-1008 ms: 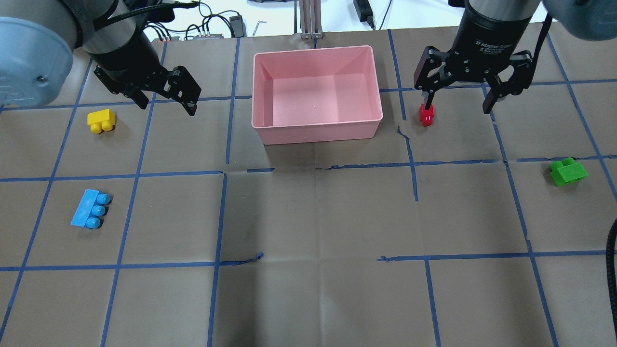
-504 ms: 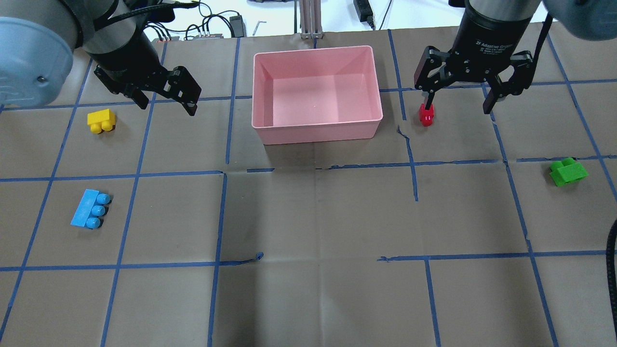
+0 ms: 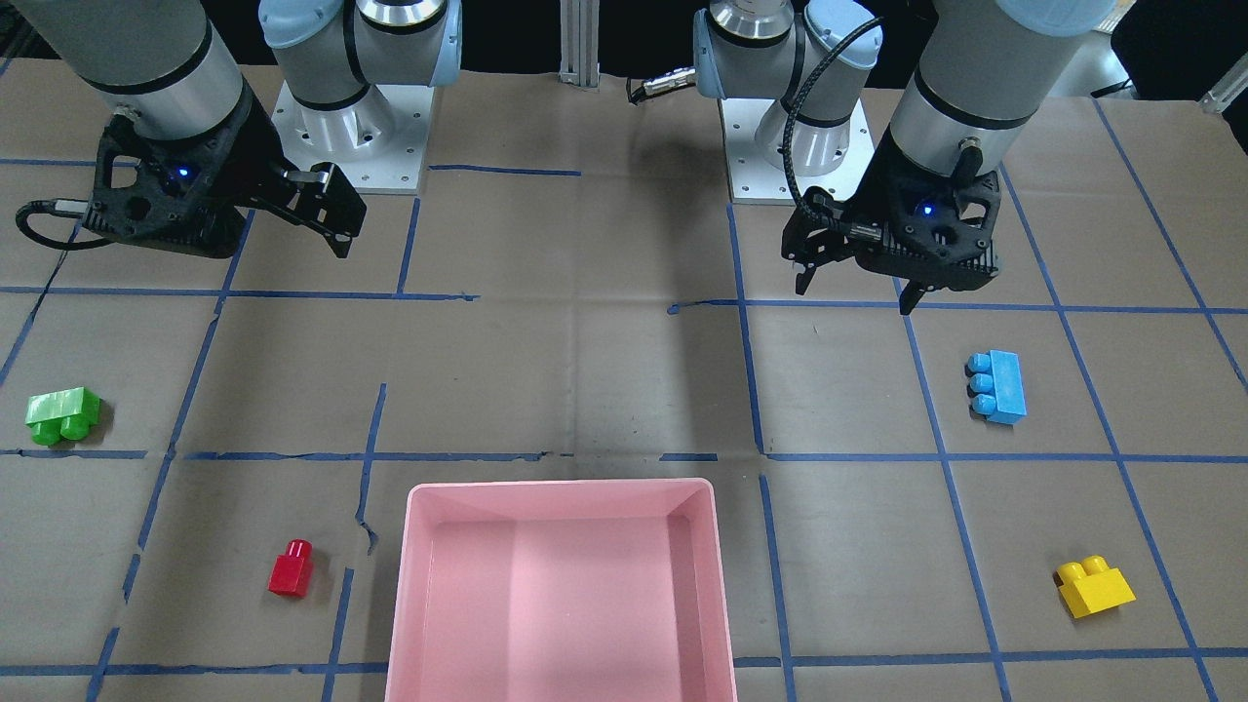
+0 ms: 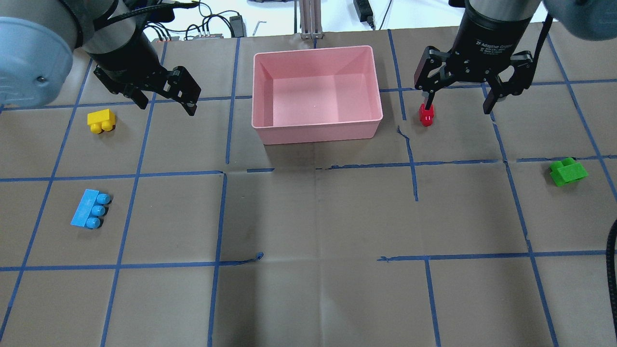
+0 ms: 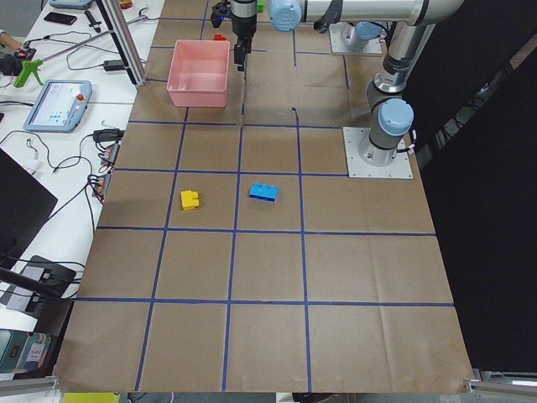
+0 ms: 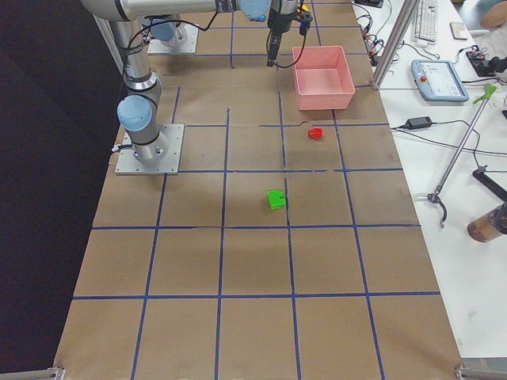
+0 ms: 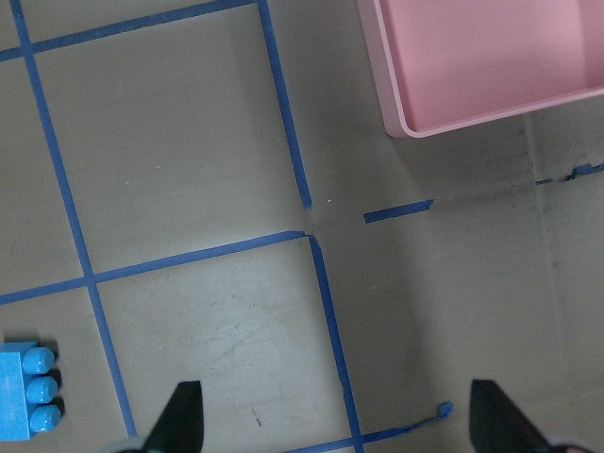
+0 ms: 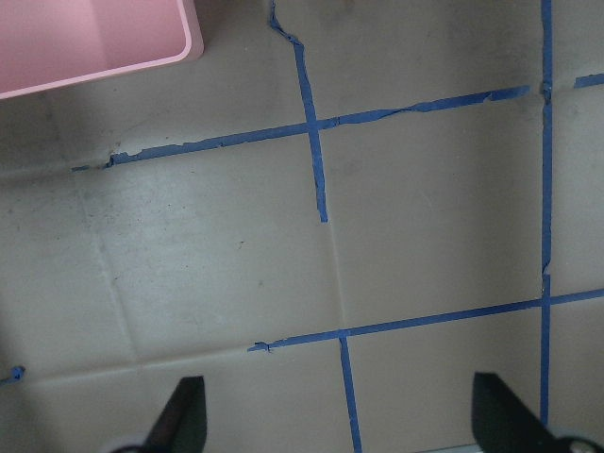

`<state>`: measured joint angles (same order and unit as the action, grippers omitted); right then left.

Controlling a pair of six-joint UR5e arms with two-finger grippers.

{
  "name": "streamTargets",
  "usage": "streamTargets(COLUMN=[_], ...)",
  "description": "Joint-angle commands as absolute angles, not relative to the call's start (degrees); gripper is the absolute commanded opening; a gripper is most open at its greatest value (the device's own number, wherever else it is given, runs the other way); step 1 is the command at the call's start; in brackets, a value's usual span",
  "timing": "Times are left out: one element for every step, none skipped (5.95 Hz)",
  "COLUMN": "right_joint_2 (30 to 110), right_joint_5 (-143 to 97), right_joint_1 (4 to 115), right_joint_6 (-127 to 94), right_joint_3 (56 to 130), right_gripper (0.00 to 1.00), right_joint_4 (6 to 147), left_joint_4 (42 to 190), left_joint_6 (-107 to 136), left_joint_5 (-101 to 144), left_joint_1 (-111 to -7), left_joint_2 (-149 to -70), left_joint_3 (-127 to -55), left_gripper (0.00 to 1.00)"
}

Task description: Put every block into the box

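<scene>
The box (image 4: 315, 132) sits on the table (image 4: 318, 217) at the far side from the robot, midway between the two arms. All four blocks lie on the table outside the box.

- The red block (image 4: 426, 114) lies near the box on the robot's right, apart from its wall.
- The green block (image 4: 568, 172) lies farther right and closer to the robot.
- The yellow block (image 4: 101, 120) lies well to the left of the box.
- The blue block (image 4: 90, 209) lies on the left too, closer to the robot than the yellow one.

The right gripper (image 4: 458, 106) hangs above the table with its jaws spread wide. In the overhead view one finger overlaps the red block, but the front-facing view shows them well apart. The left gripper (image 4: 167, 107) hangs between the yellow block and the box, jaws spread, clear of both.
</scene>
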<state>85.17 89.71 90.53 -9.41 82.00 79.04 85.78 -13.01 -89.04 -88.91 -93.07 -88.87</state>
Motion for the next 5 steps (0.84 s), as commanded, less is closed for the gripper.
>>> streamTargets(right_joint_2=[85.08,85.08,84.99,84.99,84.99], right_joint_5=[89.82,89.82,89.91,89.83,89.65], right_joint_1=[90.35,90.00,89.30,87.21,82.75], right_joint_6=[-9.40,-9.32,-9.14,-5.57,1.42], right_joint_3=[82.00,82.00,82.00,82.00,82.00], right_gripper=[0.99,0.99,1.00,1.00,1.00], right_joint_4=[79.01,79.01,79.10,79.28,79.36], left_joint_4=[85.78,85.78,85.78,85.78,85.78], left_joint_6=[-13.01,-13.01,-13.01,-13.01,-13.36], left_joint_5=[-89.12,-89.03,-89.38,-89.47,-89.47], left_joint_1=[-88.86,-88.86,-88.94,-88.86,-88.68], left_joint_2=[-93.08,-93.08,-92.99,-92.90,-92.99], left_joint_3=[-88.77,-88.86,-88.94,-89.03,-89.03], left_gripper=[0.99,0.99,0.99,0.99,0.99])
